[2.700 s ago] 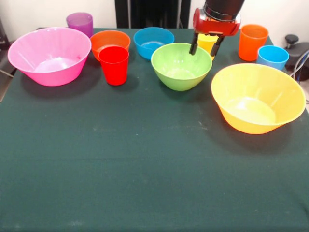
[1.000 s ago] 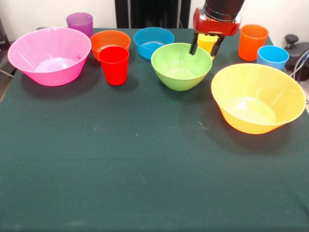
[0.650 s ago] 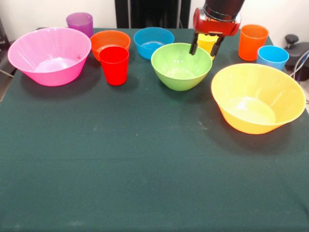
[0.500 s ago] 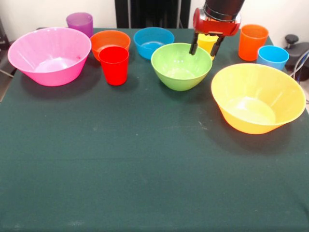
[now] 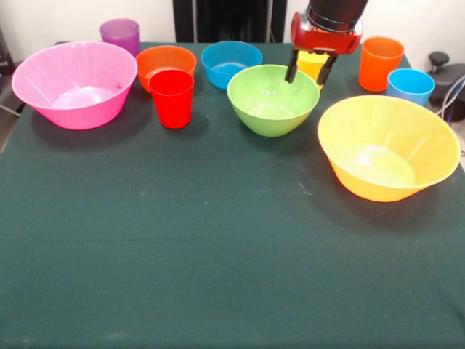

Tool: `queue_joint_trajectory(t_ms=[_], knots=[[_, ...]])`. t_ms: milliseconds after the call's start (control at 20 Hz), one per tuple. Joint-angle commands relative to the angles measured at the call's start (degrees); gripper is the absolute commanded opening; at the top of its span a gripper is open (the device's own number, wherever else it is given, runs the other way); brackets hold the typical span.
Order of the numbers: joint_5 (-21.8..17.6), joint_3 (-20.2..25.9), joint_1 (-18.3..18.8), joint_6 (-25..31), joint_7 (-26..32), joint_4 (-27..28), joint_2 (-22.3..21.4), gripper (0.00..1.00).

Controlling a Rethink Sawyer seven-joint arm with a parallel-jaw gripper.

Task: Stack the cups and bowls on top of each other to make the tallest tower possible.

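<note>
Five cups point(image 5: 172, 97); five bowls point(image 5: 272, 99)

Lime bowl point(image 5: 272, 99), red cup point(image 5: 172, 98), pink bowl point(image 5: 74, 83).

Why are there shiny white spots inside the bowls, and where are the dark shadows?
In the front view, light from above glares pale off the glossy bottoms of the pink bowl, green bowl and yellow-orange bowl; soft dark shadows sit on the green cloth close under each bowl and beside the red cup.
</note>
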State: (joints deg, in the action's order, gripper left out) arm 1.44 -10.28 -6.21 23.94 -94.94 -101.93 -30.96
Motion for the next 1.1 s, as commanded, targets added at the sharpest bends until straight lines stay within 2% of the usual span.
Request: queue_joint_trajectory(t_ms=[50,400,700,950,1100], knots=[[1.8,6.1,0.8,-4.0,-9.6,3.4,5.6,1.0],[2.7,7.3,0.8,-7.4,-10.4,5.2,9.7,1.0],[4.0,7.3,0.2,-8.2,-10.5,6.3,11.4,1.0],[5.8,4.5,-3.5,-5.6,-13.3,4.9,8.8,1.0],[6.4,5.0,-3.3,-4.1,-12.9,3.8,7.2,1.0]])
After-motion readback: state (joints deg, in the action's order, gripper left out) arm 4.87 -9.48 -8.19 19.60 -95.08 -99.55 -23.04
